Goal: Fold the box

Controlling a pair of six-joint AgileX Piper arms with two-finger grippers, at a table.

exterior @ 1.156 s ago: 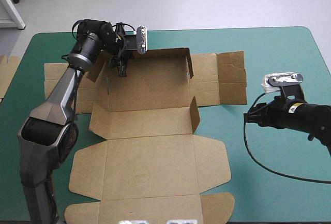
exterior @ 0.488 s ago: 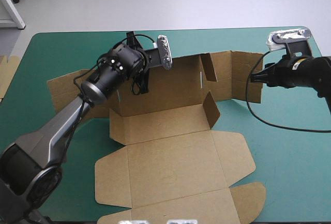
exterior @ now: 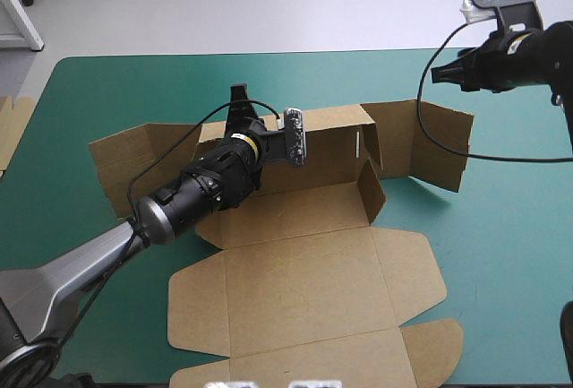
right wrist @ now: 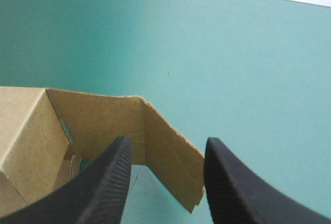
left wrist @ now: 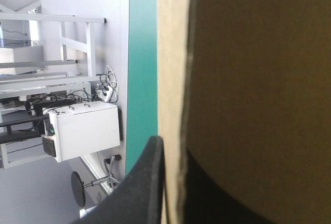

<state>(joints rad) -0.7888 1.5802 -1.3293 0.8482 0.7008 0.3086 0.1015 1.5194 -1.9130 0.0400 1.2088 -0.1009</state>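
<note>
The brown box (exterior: 304, 289) lies mid-table with its lid flat toward the near edge. Its back wall (exterior: 327, 133) stands upright, and the side flaps (exterior: 439, 142) at both ends are raised with it. My left gripper (exterior: 238, 115) is shut on the back wall's top edge. In the left wrist view the board's edge (left wrist: 173, 105) runs between the fingers, with one black finger (left wrist: 142, 188) on its outer face. My right gripper (exterior: 437, 74) hangs open above the raised right flap (right wrist: 103, 115), its fingers apart (right wrist: 168, 182) and touching nothing.
More brown board (exterior: 11, 128) shows at the table's left edge. Bare teal-green cover (exterior: 510, 254) lies to the right of the box and along the far edge (exterior: 376, 65).
The left gripper swung right and toward the near edge holding the back wall, raising it and the side flaps. The box slid rightward. The right gripper rose and moved toward the far right.
</note>
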